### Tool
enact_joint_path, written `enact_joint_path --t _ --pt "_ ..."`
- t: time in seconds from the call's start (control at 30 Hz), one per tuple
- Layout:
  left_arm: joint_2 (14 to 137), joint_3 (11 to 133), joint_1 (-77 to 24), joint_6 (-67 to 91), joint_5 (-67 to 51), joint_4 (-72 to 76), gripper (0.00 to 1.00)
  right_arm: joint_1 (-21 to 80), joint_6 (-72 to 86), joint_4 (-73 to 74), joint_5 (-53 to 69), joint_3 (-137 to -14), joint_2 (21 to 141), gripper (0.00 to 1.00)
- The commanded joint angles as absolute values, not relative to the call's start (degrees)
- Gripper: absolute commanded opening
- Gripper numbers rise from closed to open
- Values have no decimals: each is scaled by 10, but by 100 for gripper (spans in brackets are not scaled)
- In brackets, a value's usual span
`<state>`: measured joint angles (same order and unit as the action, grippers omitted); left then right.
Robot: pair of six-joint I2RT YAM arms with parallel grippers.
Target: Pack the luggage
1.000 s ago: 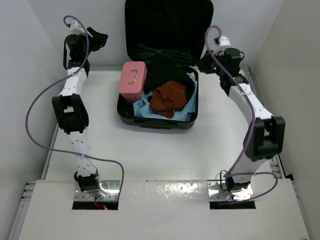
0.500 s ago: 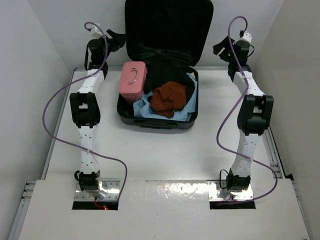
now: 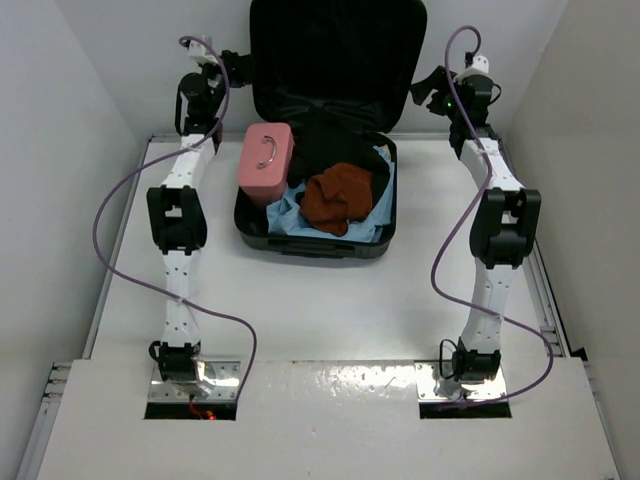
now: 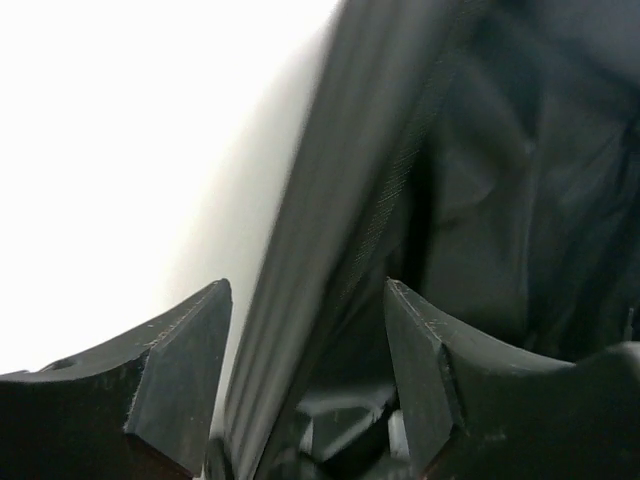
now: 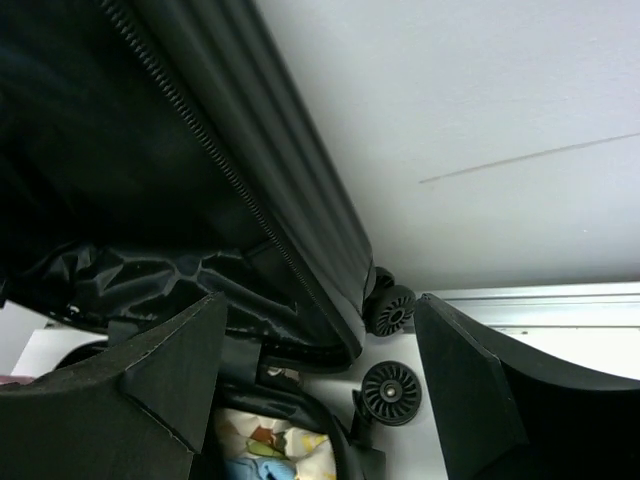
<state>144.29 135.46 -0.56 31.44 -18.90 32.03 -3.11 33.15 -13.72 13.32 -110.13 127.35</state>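
The luggage (image 3: pixel 335 70) lies open, its lid upright close to the back wall (image 3: pixel 150 40), so little room is left behind it. The lid's left rim passes between the fingers of the left gripper (image 4: pixel 307 290), and the right rim is still ahead of those of the right gripper (image 5: pixel 320 300), just above the wheels (image 5: pixel 390 392). Both grippers are spread wide and clamp nothing; whether the left one touches the rim I cannot tell.

The luggage (image 3: pixel 310 246) is lying open at the far middle of the table (image 3: pixel 330 310), with its lid (image 3: pixel 335 50) standing upright behind the base. Inside the base, the small case (image 3: pixel 264 163) is sitting at the left. The crumpled cloth (image 3: pixel 335 197) is lying to its right, on top of a spread cloth (image 3: pixel 288 216). The left gripper (image 3: pixel 234 66) is hovering at the lid's left edge, and the right gripper (image 3: pixel 425 88) at its right edge, near the wheels (image 5: pixel 392 310).
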Motion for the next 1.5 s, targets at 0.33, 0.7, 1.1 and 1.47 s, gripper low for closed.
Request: enact_joint_path --t 0.33,0.7,1.1,1.47 --pt "1527 1452 -69 110 -43 354 48 -26 305 -160 129 -1099 1250 75" --pt "1467 1338 -69 72 -69 431 0 -20 289 -166 154 -1086 1247 75" --pt "1219 1004 -48 73 -171 659 7 -32 258 -236 190 -895 1116 75" --pt "905 634 47 10 -222 630 100 -143 148 -215 279 -665 924 77"
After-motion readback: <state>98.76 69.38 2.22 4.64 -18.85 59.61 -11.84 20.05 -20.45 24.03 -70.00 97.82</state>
